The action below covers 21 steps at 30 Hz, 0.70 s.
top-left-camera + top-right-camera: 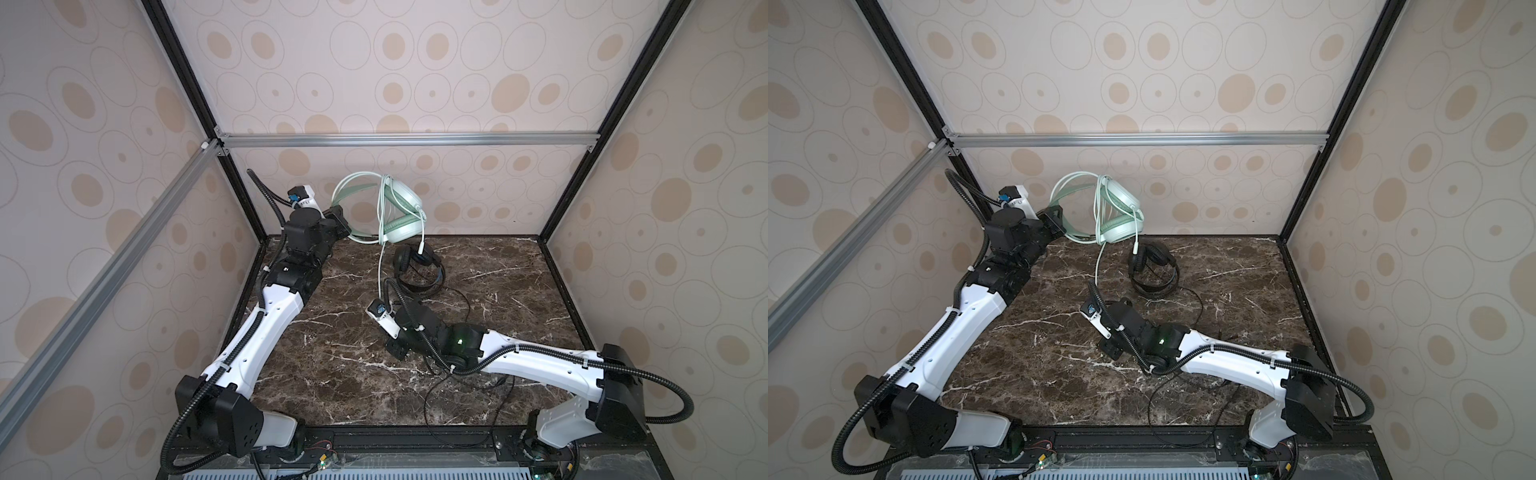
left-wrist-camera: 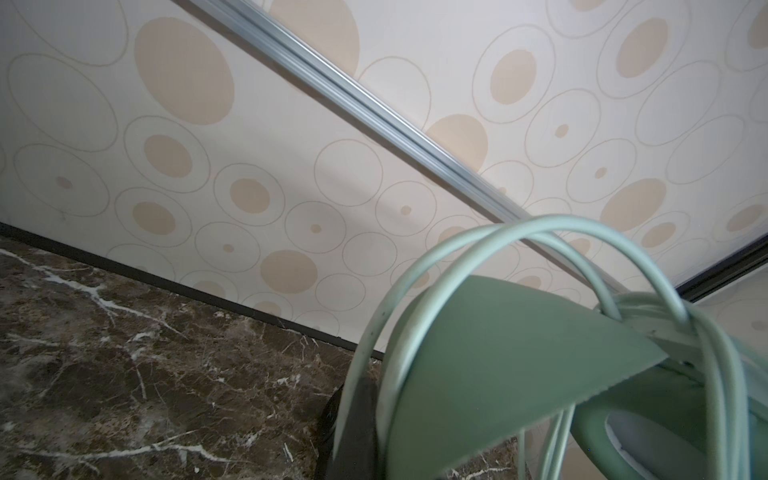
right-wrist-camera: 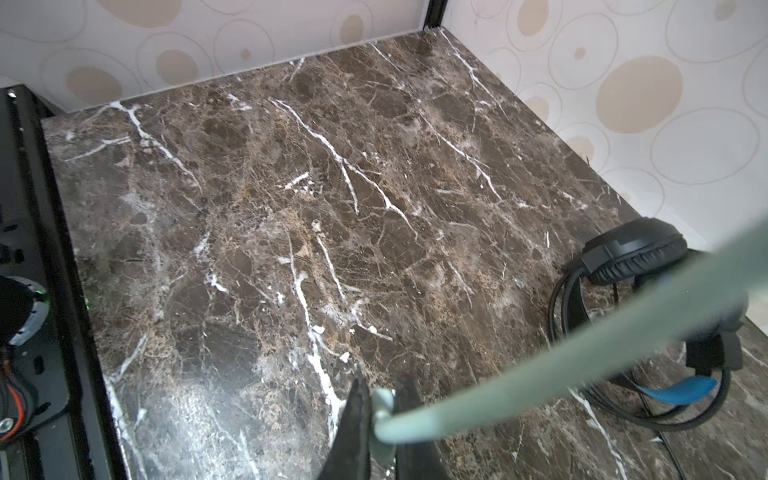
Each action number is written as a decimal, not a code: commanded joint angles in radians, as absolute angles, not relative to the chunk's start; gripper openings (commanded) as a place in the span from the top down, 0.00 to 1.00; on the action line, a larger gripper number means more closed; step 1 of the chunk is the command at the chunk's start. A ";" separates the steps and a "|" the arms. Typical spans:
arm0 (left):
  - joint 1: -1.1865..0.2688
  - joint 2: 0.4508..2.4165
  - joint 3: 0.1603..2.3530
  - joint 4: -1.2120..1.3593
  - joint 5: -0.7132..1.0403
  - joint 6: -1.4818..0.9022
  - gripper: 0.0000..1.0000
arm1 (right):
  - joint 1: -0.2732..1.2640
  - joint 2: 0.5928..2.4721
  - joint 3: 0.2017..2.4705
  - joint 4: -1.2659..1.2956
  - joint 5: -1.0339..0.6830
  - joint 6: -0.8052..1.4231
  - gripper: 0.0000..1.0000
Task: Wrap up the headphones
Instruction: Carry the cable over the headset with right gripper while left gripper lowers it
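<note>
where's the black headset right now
In both top views the black headset lies on the marble table near the back wall, slightly right of the middle, just below the lifted mint-green headset.

Marble tabletop (image 1: 332, 374); spotted walls (image 1: 415, 62); aluminium rail (image 1: 415, 139)

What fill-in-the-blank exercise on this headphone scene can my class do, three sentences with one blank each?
1. The left gripper holds the mint-green headset up by its ___.
2. The right gripper is shut on that headset's ___.
3. The black headset lies on the marble table, and its inner headband is ___.
Missing words: headband; cable; blue.
</note>
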<state>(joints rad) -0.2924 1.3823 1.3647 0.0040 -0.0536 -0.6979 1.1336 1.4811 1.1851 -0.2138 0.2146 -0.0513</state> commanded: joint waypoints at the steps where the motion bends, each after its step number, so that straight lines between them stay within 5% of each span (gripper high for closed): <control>1: -0.285 1.364 1.373 0.066 -0.082 -0.661 1.00 | 1.150 1.483 1.250 -0.243 0.183 -0.089 1.00; 21: -0.313 1.249 1.100 -0.004 -0.101 -0.247 1.00 | 1.058 1.551 1.631 -0.524 0.148 -0.214 1.00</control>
